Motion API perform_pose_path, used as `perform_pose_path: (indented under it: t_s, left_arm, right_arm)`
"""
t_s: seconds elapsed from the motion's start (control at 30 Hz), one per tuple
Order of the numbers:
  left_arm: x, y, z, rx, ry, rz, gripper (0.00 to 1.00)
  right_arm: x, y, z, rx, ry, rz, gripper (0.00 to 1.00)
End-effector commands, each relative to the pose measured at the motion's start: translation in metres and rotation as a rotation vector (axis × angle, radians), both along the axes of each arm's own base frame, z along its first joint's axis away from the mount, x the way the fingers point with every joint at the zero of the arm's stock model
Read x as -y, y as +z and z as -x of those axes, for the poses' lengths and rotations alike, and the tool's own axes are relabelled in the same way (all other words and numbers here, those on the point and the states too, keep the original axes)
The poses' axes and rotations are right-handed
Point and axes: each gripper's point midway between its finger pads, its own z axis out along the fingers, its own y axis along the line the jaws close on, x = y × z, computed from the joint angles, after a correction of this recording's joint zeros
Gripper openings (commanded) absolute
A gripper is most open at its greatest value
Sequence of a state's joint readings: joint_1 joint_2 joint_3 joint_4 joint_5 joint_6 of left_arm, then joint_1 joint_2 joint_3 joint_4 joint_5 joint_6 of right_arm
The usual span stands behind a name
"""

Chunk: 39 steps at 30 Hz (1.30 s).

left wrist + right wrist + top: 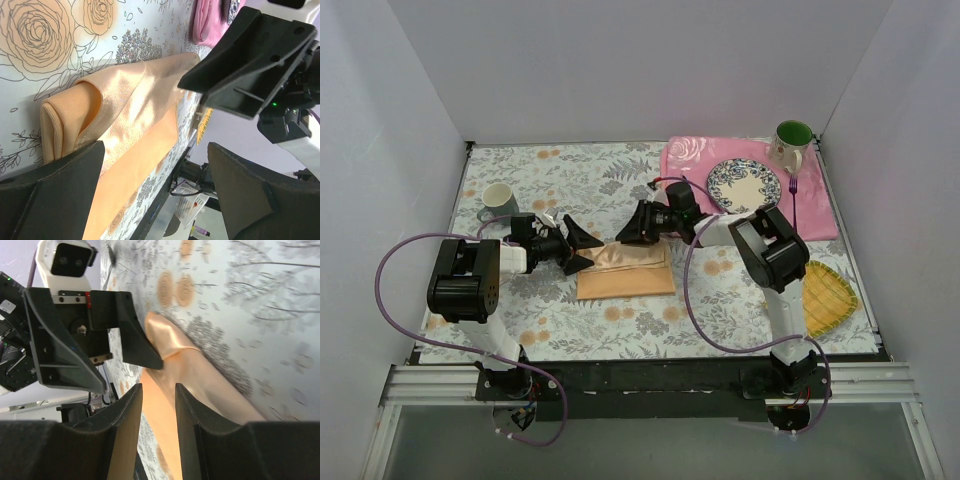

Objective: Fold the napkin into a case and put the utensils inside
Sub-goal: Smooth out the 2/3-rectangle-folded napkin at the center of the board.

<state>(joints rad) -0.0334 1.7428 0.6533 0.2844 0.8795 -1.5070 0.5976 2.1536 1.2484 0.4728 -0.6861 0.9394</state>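
A grey-green mug [498,200] stands at the far left of the flower-patterned desk [570,170]. The left gripper [592,250] holds its fingers [55,195] spread wide, one on either side of the left end of the napkin [630,275] without clamping it. The napkin lies mid-desk, folded to a peach-orange rectangle, its long axis running left to right. Its left end bulges in a rounded, glossy fold. The right gripper [625,236] sits at its far edge, fingers [125,440] a narrow gap apart; whether they pinch cloth I cannot tell. Further right a pink placemat [820,215] bears a patterned plate [718,180], a purple fork [793,187] and a green mug [792,142]. A yellow mat [828,298] lies nearer.
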Motion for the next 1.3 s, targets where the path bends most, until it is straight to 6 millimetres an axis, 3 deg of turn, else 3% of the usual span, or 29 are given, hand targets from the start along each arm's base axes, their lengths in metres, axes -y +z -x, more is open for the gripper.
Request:
perform_pose_path:
  t_s: [0.0, 0.2, 0.4, 0.5, 0.6, 0.77, 0.87, 1.07, 1.27]
  left_arm:
    - [-0.019, -0.049, 0.018, -0.145, 0.070, -0.146, 0.86]
    - [-0.020, -0.052, 0.020, -0.153, 0.063, -0.155, 0.86]
    - [-0.022, -0.052, 0.027, -0.162, 0.047, -0.162, 0.86]
    - [-0.024, -0.052, 0.032, -0.167, 0.046, -0.162, 0.86]
    - [-0.024, -0.051, 0.029, -0.158, 0.045, -0.158, 0.86]
    - [-0.023, -0.049, 0.029, -0.156, 0.038, -0.148, 0.85]
    - [-0.023, -0.049, 0.029, -0.155, 0.037, -0.149, 0.85]
    - [-0.022, -0.050, 0.029, -0.158, 0.036, -0.145, 0.85]
    - [-0.022, -0.052, 0.030, -0.166, 0.037, -0.142, 0.85]
  right_arm:
    - [0.029, -0.022, 0.004, -0.029, -0.003, 0.012, 0.40]
    - [0.051, -0.062, 0.007, -0.072, -0.022, 0.063, 0.43]
    - [0.057, -0.058, 0.030, -0.110, -0.040, 0.057, 0.62]
    - [0.058, -0.046, 0.041, -0.138, -0.040, 0.029, 0.78]
    - [0.055, -0.024, 0.039, -0.114, -0.018, -0.037, 0.85]
    - [0.040, 0.030, 0.011, -0.064, -0.003, -0.187, 0.86]
    - [0.033, 0.046, 0.005, -0.096, -0.004, -0.250, 0.87]
    - [0.039, 0.018, 0.007, -0.191, -0.044, -0.226, 0.88]
    - [0.063, -0.039, 0.008, -0.265, -0.109, -0.135, 0.88]
